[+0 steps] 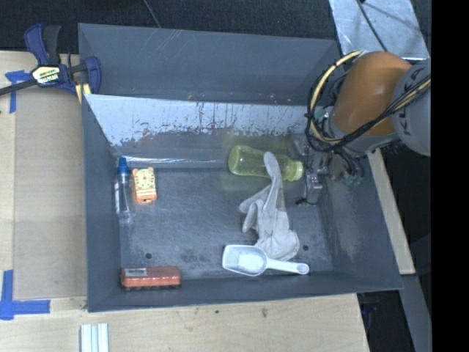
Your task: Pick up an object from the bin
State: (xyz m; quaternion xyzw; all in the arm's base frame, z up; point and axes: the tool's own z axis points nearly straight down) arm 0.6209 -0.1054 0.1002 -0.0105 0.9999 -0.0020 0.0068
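Observation:
My gripper [314, 188] hangs at the right side of the bin, below the orange wrist cover, fingers pointing down toward the bin floor. Just left of it lies a yellow-green clear bottle [249, 161] on its side near the back wall. A white-grey cloth [272, 215] drapes over the bottle's right end and runs down toward the front. Nothing shows between the fingers.
A white plastic scoop [255, 262] lies at the front, under the cloth's end. On the left lie a clear tube with a blue cap [122, 189] and an orange block [143, 185]. An orange-brown bar [150, 277] lies at the front left corner.

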